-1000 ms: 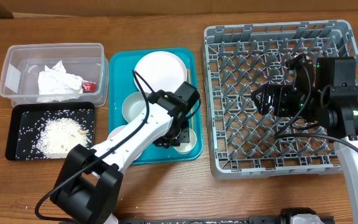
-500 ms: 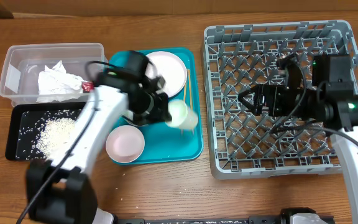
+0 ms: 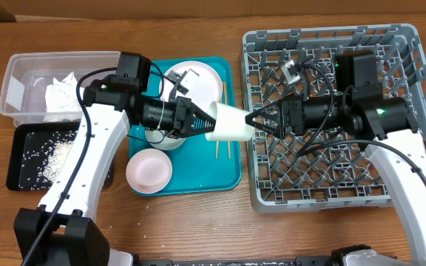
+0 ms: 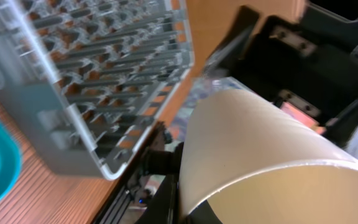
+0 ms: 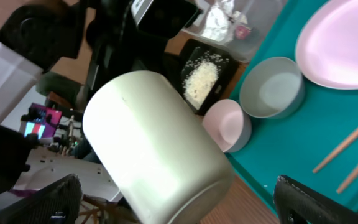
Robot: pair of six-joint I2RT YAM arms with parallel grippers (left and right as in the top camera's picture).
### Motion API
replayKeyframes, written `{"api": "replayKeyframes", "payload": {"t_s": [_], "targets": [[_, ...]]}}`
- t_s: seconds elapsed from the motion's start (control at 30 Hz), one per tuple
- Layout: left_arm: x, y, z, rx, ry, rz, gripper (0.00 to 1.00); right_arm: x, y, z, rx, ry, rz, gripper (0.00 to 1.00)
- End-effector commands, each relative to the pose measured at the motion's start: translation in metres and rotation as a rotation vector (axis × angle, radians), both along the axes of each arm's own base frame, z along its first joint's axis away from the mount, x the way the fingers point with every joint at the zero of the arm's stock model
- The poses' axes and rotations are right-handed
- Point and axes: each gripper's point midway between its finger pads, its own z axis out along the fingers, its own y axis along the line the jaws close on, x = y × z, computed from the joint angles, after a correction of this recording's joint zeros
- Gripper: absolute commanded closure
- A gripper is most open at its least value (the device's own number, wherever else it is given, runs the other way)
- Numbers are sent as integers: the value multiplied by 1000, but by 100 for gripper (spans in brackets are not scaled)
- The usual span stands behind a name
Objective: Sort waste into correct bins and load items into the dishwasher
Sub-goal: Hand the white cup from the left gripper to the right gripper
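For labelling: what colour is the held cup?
The cup is white; the overhead view shows it best.

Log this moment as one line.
stage: white cup handover, midair over teal tray edge, beside dish rack | left gripper: shut on white cup | right gripper: open, fingers at cup base | on tray: plate, pink bowl, chopsticks

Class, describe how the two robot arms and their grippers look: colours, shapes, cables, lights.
The left arm and right arm have white tubular links joined by boxy black housings, with thin black cables looping alongside. The left gripper and right gripper are black with tapering fingers. A small green light glows near the right wrist.
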Motion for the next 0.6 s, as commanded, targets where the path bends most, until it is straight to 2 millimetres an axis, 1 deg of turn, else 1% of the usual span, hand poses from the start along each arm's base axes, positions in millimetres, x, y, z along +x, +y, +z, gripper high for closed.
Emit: {"api": "replayKeyframes", "payload": {"t_s": [0.0, 0.1, 0.17, 0.3, 0.47, 0.57], "targets": [[-1, 1, 35, -166, -79, -34, 96, -5, 7, 17, 55, -30, 50, 0], [-1, 1, 49, -244, -100, -52, 96, -6, 10, 21, 68, -50, 65, 0], [-1, 1, 49, -247, -101, -53, 96, -8, 13, 26, 93, -74, 89, 1], [-1, 1, 49, -248, -99, -54, 96, -11, 20, 33, 117, -111, 124, 8], [-1, 1, 49, -248, -97, -53, 96, -16, 32, 37, 128, -154, 165, 14], [-2, 1, 49, -248, -97, -54, 96, -19, 39, 41, 138, -184, 189, 21]]}}
